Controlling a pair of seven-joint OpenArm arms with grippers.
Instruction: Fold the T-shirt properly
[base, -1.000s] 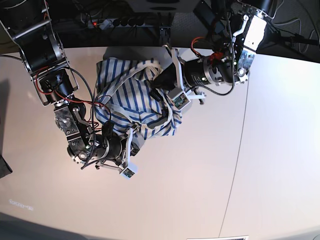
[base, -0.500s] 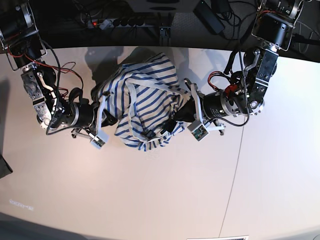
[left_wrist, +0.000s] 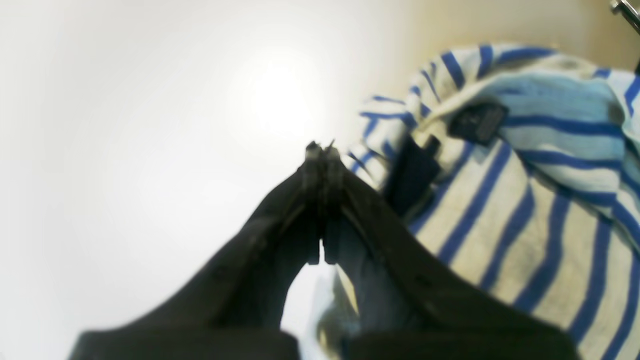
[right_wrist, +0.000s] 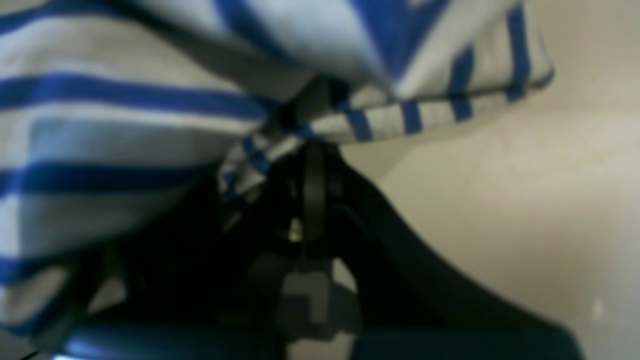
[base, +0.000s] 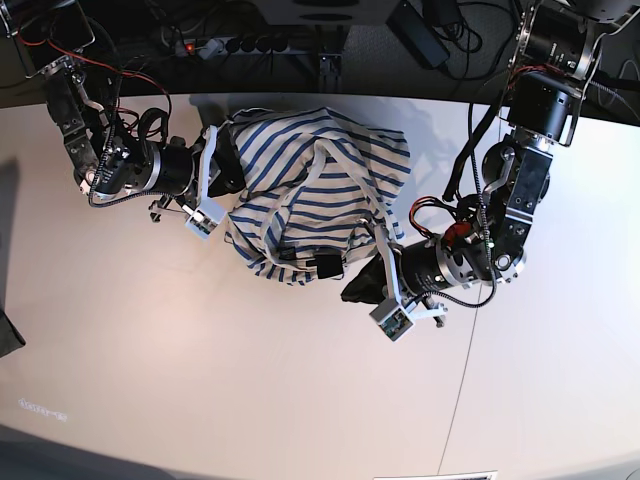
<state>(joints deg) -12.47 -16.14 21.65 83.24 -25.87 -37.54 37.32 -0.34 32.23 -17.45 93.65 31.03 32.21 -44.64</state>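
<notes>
The T-shirt, cream with blue stripes, lies bunched at the back middle of the white table. Its dark label shows near the front edge and also in the left wrist view. My right gripper is at the shirt's left edge, shut on a striped hem fold. My left gripper is at the shirt's front right edge. In the left wrist view it is shut, with pale cloth between the fingers and the shirt beside it.
A power strip and cables lie along the dark back edge. A thin seam runs down the table on the right. A dark object sits at the left edge.
The right arm swung from the front left up to the far left. The left arm swung from the back down to the front right. The shirt went with them and is spread wider.
</notes>
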